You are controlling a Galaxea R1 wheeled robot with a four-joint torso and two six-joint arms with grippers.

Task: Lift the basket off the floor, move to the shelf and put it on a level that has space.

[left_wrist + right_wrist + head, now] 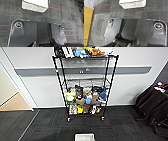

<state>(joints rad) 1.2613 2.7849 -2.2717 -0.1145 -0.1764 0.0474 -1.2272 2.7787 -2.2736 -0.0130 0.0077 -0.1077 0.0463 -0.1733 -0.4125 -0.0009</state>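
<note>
The basket (84, 137) sits on the dark grey carpet floor (50, 127) at the bottom middle of the head view, its cream lining showing. Both wrist views show it too: the basket (35, 5) with its woven speckled side in the left one, and the basket (133, 3) in the right one, apart from each arm. The shelf (85, 84) stands straight ahead against the white wall, a black wire rack on casters. Its second level (86, 80) from the top is crowded with items, as are the top and lower tiers.
A dark draped table or chairs (153, 104) stand at the right. At the left a doorway opens onto tan flooring (13, 103). Red tape lines (55, 8) cross the carpet. A yellow surface (87, 23) borders the carpet in the right wrist view.
</note>
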